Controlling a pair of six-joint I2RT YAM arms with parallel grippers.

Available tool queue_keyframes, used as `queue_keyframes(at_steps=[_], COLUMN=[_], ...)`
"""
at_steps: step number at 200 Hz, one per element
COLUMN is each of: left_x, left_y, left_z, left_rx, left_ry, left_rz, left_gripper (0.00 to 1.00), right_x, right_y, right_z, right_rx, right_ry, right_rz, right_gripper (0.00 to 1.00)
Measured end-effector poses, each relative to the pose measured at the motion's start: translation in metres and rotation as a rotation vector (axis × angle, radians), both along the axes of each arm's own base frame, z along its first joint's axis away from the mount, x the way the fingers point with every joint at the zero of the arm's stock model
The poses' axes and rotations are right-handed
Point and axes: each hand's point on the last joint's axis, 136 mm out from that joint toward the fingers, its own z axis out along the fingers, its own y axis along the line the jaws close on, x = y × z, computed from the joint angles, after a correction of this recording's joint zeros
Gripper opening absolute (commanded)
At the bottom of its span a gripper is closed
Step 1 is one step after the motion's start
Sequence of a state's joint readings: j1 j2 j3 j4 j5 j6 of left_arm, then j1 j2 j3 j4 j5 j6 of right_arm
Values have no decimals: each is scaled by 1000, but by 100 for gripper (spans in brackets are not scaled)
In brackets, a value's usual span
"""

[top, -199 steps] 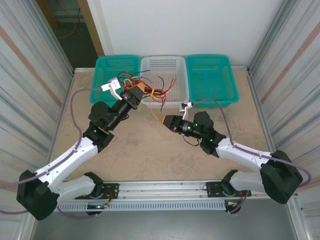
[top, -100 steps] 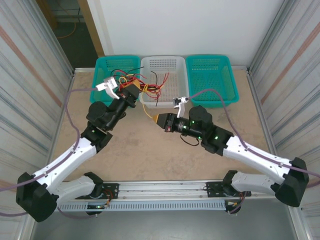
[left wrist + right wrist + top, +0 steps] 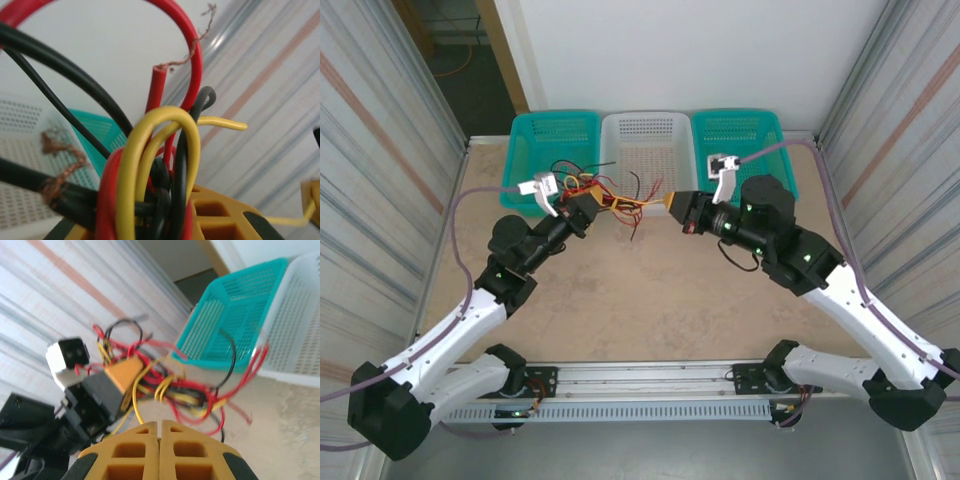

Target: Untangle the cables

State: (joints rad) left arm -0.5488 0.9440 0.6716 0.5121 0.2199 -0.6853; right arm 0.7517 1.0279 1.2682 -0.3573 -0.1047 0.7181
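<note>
Right gripper (image 3: 670, 203) now farther right, upper centre, clamped on yellow cable (image 3: 645, 205) | left gripper (image 3: 588, 208) nips the cables (image 3: 605, 195) as anchor | strand taut between, apparently to draw it free

No text, label or number is legible.

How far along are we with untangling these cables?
Done: nothing yet; no cable lies apart from the others. In hand: the left gripper clamps the tangled cables, while the right gripper, shut, pinches one yellow cable stretched between the two. Left: the red, black and yellow loops are knotted together at the left gripper, so all the separating.
</note>
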Motion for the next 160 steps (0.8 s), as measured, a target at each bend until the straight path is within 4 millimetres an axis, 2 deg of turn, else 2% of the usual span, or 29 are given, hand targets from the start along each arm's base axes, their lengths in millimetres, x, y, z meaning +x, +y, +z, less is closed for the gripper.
queue_keyframes(at_steps=[29,62,81,107,144,160], left_x=[-14,-31,-39,-45,-55,-57], left_y=[-13,-26,-33,-36,-39,-42], left_z=[-3,-6,-8,-7,12,19], left_rx=[14,26,29,17,-57,-81], left_ry=[5,9,17,25,8,10], left_rz=[-113,-240,-303,-349,-417,-449], left_gripper=[0,0,0,0,0,0], right_x=[18,41,56,67,79,87], right_y=[-20,-37,-51,-64,-88,-93], right_z=[20,26,21,8,1,-6], right_rx=[-11,-43,-61,-83,-69,-64], right_ry=[-22,-6,26,75,115,143], right_rz=[-70,-131,-168,-192,-221,-215], right_gripper=[0,0,0,0,0,0])
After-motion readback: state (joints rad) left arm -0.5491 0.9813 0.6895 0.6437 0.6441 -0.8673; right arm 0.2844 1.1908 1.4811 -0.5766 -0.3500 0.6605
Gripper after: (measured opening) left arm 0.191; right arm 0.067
